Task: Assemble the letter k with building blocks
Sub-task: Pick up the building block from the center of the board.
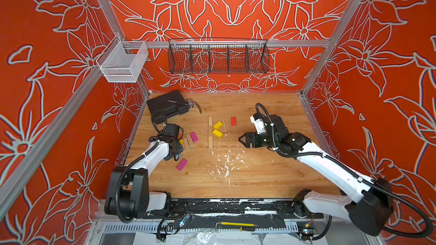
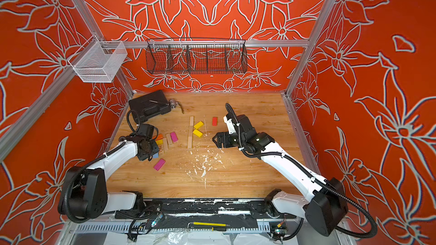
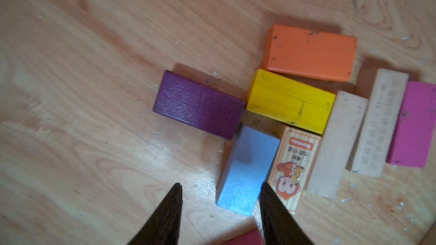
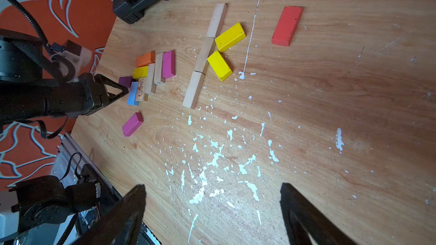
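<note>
The left tool [image 3: 220,185], half open, straddles the blue block [image 3: 247,168] at 8 o'clock of the pale stem [image 1: 210,133], seemingly to grip it. The right tool [image 4: 212,185] hangs wide open and empty at 3 o'clock.

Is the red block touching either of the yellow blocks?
No, the red block lies by itself, with a clear gap of table separating it from the nearer yellow block.
</note>
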Robot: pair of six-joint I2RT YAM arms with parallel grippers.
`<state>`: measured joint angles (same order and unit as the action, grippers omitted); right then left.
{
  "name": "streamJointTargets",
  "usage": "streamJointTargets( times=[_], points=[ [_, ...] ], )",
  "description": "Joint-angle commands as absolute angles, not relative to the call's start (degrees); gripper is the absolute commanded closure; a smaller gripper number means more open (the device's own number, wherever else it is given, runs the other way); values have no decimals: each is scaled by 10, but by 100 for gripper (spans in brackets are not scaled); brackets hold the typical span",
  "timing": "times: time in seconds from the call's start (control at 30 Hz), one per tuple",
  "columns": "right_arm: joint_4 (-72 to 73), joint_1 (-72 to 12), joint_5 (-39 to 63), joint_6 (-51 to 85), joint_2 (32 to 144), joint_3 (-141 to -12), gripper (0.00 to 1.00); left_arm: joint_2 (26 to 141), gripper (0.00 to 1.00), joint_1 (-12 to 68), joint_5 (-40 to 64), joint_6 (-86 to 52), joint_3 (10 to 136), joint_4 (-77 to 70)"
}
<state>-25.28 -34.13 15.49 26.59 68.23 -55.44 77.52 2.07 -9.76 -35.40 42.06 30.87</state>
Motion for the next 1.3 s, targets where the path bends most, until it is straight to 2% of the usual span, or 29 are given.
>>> streamJointTargets(
  times=[0.0,0.53,0.87,1.1,1.27],
  points=[
    [-278,-345,153,253,673,-568,9,790,51,15,-62,-338,424,304],
    [-277,-344,137,276,658,-557,9,837,55,-1,-25,-315,427,297],
    [-281,-345,131,287,661,-566,9,875,66,-14,-18,-327,446,327],
    [-281,-345,132,291,666,-572,9,839,66,-14,-44,-331,443,352],
    [-283,-345,137,289,673,-581,9,838,58,-14,-43,-333,440,352]
  ],
)
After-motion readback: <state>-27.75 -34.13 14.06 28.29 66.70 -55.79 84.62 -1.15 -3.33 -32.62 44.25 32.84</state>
